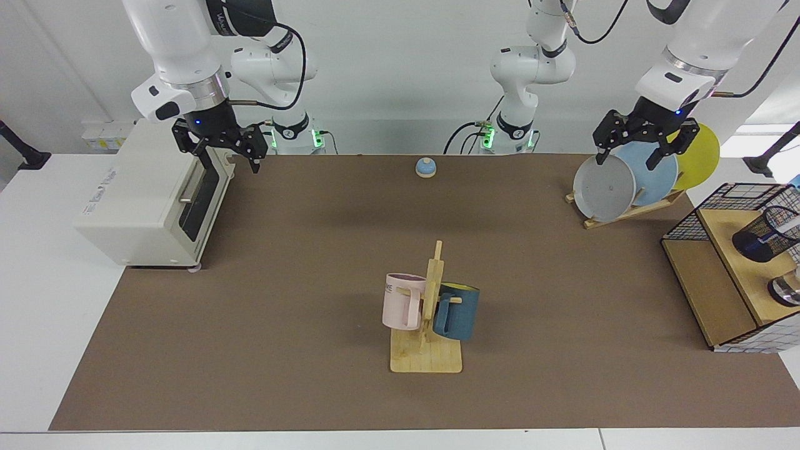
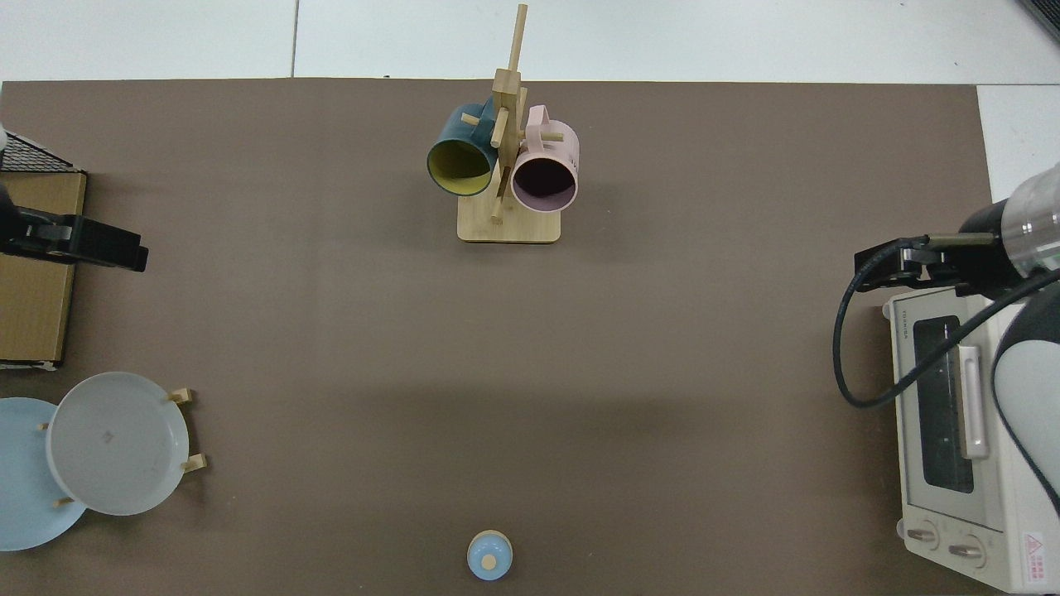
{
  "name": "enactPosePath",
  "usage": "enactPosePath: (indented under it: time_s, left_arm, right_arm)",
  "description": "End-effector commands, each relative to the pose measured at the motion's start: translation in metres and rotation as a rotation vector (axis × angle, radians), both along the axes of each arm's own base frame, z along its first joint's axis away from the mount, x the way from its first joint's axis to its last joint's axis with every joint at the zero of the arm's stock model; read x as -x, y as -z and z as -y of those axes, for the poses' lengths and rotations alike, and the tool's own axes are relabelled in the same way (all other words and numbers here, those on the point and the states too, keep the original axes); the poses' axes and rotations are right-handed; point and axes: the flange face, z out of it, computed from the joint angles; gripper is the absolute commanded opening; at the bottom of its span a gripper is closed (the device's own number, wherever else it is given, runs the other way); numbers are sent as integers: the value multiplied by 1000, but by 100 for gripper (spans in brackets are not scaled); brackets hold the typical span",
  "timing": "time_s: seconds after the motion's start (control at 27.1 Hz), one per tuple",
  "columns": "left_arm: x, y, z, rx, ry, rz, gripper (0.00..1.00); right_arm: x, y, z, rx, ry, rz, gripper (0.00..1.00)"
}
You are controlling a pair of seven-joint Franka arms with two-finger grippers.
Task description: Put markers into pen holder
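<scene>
On the shelf box (image 1: 719, 294) stands the holder (image 1: 764, 235), a marker (image 1: 789, 224) seemingly inside it. Farther back, beyond the box, the left gripper (image 1: 629, 154) hangs wide open and empty above the plates (image 1: 605, 187). The right gripper (image 1: 227, 152), well apart from the box, waits open, empty, over the oven (image 1: 140, 197).

Facing camera: high, across table (image 1: 300, 262), toward both arms. Top camera: straight down. Both show mug rack (image 1: 431, 312) (image 2: 507, 165).

1. Bright, even overhead light; both views crisp.
2. Soft wide shadow bands across brown mat (image 1: 300, 250).
3. Glare patch at facing view's right edge, behind yellow plate (image 1: 700, 156).
</scene>
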Motion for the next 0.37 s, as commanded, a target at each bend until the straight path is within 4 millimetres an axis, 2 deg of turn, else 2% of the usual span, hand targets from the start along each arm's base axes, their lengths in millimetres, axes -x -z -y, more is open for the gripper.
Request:
enactPosePath:
  time_s: [0.0,0.33]
  left_arm:
    - [2,-6,-5,-15,-11,-4,100]
    - [3,-6,-5,-15,-11,-7,100]
  right_arm:
    - [2,-3,-1,-3,15,-7,100]
    - [2,-3,-1,-3,15,-7,100]
